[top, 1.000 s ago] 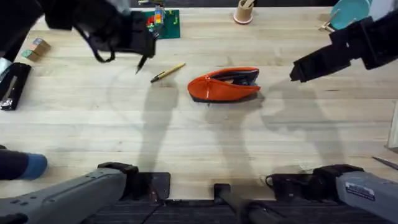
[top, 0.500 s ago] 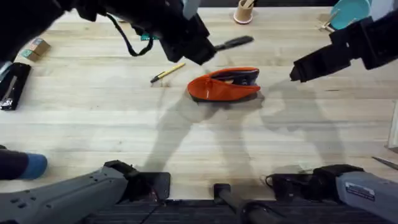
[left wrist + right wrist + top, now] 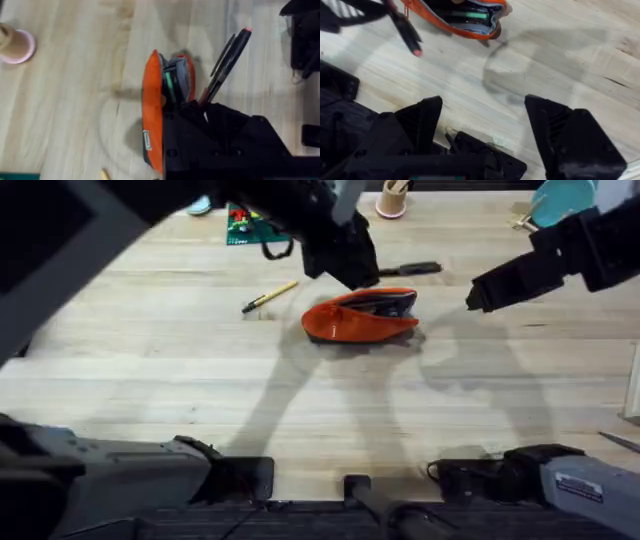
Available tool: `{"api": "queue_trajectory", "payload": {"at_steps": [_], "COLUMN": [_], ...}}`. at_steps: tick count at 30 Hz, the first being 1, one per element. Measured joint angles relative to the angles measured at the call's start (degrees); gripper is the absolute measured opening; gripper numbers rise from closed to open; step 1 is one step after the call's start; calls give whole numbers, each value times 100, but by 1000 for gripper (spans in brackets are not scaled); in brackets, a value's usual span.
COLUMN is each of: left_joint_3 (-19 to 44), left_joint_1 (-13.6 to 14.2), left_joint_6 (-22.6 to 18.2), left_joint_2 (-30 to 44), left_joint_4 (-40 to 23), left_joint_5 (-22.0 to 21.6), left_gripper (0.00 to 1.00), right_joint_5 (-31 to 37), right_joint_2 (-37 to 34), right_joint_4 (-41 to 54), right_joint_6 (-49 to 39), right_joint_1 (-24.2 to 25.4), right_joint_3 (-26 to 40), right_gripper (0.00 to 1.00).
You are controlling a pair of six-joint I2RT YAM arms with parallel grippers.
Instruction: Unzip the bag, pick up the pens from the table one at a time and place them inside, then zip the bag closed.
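An oblong orange fabric pouch with a dark grey base (image 3: 360,317) lies a little above the middle of the light wooden butcher-block table (image 3: 300,400), its long zipper undone and its mouth gaping. In the left wrist view the same pouch (image 3: 152,100) shows dark and green things inside the opening.

Just above the pouch, the left hand (image 3: 372,272) reaches in from the upper left, large and dark under the overhead camera. Its fingers are pressed together on a slim black pen (image 3: 410,269), which sticks out level toward the right, over the table beside the pouch's far edge. In the left wrist view the black pen (image 3: 227,60) has a small red tip and juts out from the hand alongside the open pouch.

To the left of the pouch, well apart from it, a yellowish-tan pen with a dark tip (image 3: 270,296) lies slanted on the table.

The right hand (image 3: 478,298) hangs to the right of the pouch, clear of it. In the right wrist view its two black fingers (image 3: 427,120) are spread wide with nothing between them.

A tan cup holding wooden sticks (image 3: 392,198) stands at the table's far edge.
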State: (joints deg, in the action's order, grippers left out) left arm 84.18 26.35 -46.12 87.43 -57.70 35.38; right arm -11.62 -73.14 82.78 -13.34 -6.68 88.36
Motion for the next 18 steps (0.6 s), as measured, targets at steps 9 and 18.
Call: {"api": "queue_trajectory", "payload": {"at_steps": [9, 18], "left_joint_3": [0, 0], "left_joint_1": [352, 350], "left_joint_6": [196, 327], "left_joint_2": [525, 1306], "left_joint_4": [14, 141], "left_joint_5": [-222, -540], "left_gripper": [41, 41], "right_joint_5": [0, 0], "right_joint_2": [2, 0], "right_joint_4": [0, 0], "right_joint_6": [0, 0], "right_joint_1": [1, 0], "right_joint_3": [0, 0], "right_gripper": [996, 996]}}
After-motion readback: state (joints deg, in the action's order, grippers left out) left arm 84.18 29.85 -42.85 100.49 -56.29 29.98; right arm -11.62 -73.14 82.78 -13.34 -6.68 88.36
